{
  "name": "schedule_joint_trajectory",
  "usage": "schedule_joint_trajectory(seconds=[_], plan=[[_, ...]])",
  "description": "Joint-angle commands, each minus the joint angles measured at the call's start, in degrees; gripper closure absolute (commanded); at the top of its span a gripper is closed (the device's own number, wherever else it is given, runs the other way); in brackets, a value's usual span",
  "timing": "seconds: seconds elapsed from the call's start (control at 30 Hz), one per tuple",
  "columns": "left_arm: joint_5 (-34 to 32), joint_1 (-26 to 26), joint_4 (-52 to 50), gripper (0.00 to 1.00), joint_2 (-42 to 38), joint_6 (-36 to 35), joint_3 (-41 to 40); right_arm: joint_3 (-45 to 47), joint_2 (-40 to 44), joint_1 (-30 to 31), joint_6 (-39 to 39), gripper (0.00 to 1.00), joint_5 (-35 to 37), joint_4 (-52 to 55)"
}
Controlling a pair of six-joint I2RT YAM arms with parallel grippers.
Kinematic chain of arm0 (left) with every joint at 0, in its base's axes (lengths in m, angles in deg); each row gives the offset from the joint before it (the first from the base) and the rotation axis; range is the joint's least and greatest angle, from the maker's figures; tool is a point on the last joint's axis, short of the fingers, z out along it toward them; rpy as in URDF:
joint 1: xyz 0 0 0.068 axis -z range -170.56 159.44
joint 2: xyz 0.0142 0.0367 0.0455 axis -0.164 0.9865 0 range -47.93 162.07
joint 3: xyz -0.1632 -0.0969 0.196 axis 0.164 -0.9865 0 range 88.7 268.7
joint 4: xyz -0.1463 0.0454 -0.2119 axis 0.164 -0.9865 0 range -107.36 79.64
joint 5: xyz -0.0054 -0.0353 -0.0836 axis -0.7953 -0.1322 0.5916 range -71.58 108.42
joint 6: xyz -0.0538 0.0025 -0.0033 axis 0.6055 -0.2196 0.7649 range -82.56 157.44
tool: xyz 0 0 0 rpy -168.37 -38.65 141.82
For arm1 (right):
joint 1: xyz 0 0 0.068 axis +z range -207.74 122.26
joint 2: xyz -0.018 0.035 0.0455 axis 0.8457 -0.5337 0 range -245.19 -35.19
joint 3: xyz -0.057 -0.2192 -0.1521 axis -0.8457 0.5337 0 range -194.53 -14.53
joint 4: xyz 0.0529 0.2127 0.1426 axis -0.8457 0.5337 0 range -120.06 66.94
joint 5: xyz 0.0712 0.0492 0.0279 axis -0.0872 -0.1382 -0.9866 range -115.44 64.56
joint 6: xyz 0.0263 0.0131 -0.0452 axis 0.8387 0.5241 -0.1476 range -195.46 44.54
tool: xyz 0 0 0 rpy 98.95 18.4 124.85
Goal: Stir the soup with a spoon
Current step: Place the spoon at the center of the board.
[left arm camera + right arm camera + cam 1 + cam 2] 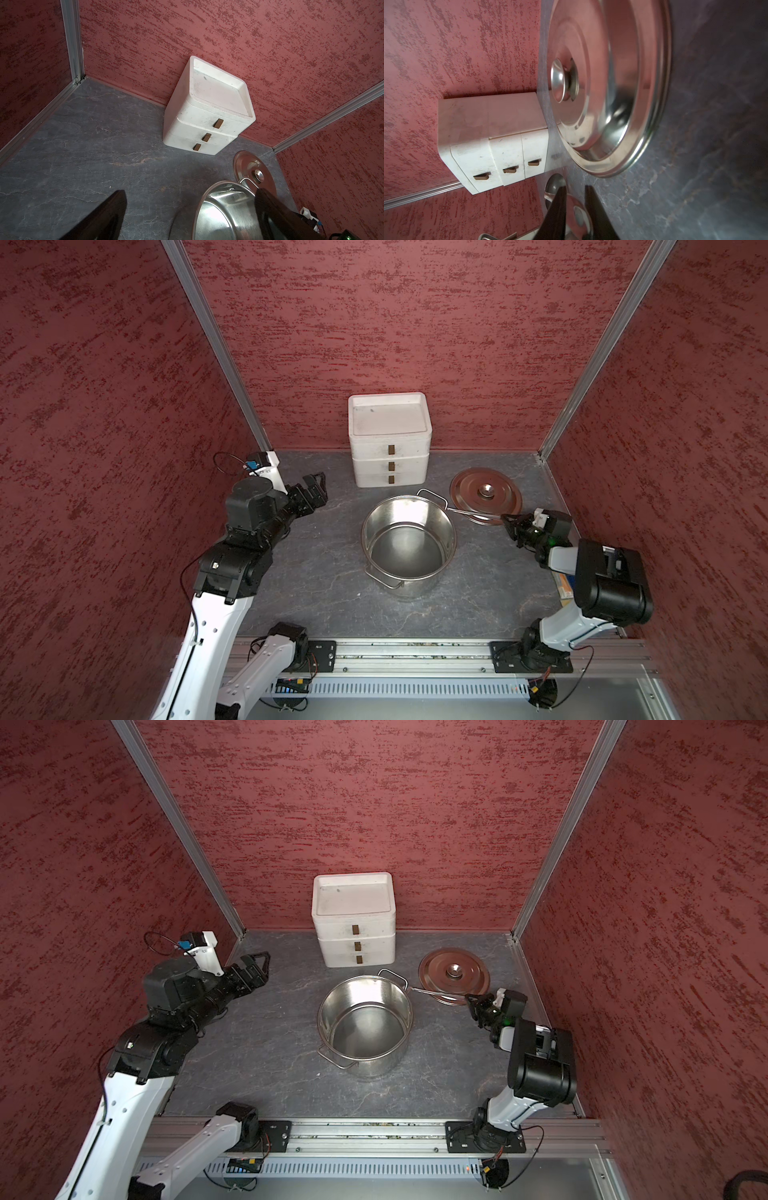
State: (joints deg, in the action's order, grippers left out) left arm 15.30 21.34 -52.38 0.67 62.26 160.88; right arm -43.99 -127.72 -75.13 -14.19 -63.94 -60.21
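Fingers (512,526) of the right gripper (505,517) are found, in a top view, at the near edge of the lid (486,493), where the handle end of the spoon (473,513) is met. The spoon is stretched across that edge towards the loop handle of the pot (415,587), outside its rim. The same is shown in both top views. The left gripper (254,965) is seen spread wide and empty, well apart from the pot.

From the left wrist, two widely parted fingers (104,216) are framed around table and part of the pot, with the drawer unit (207,116) beyond; the spoon is not made out there.

From the right wrist, only a narrow gap is seen between the fingers (557,207) (whether the handle is actually pinched cannot be told), with the lid close ahead.

Trouble is judged most likely from a slack pinch: a thin handle held at its very end could be twisted or dropped onto the lid. The bowl end could also be snagged on the pot's loop handle if swung across too low.
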Motion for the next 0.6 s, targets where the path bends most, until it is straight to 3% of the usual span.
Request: schedule_joint_trajectory(seconds=[0.0, 0.1, 0.37, 0.57], plan=[[-0.5, -0.3, 0.2, 0.00, -0.8, 0.1, -1.2, -1.8, 2.4, 0.5, -4.8, 0.75, 2.5, 8.0], [-0.3, -0.3, 0.4, 0.00, -1.2, 0.3, -1.9, -3.0, 3.8, 0.4, -7.0, 0.68, 4.7, 13.2], [-1.1, -0.3, 0.1, 0.00, -2.0, 0.4, -3.2, -7.8, 5.7, 0.4, -12.0, 0.61, 10.5, 25.8], [-5.3, -0.3, -0.5, 0.00, -2.2, 0.5, -5.0, -10.3, 7.9, 0.3, -14.8, 0.56, 15.8, 33.5]])
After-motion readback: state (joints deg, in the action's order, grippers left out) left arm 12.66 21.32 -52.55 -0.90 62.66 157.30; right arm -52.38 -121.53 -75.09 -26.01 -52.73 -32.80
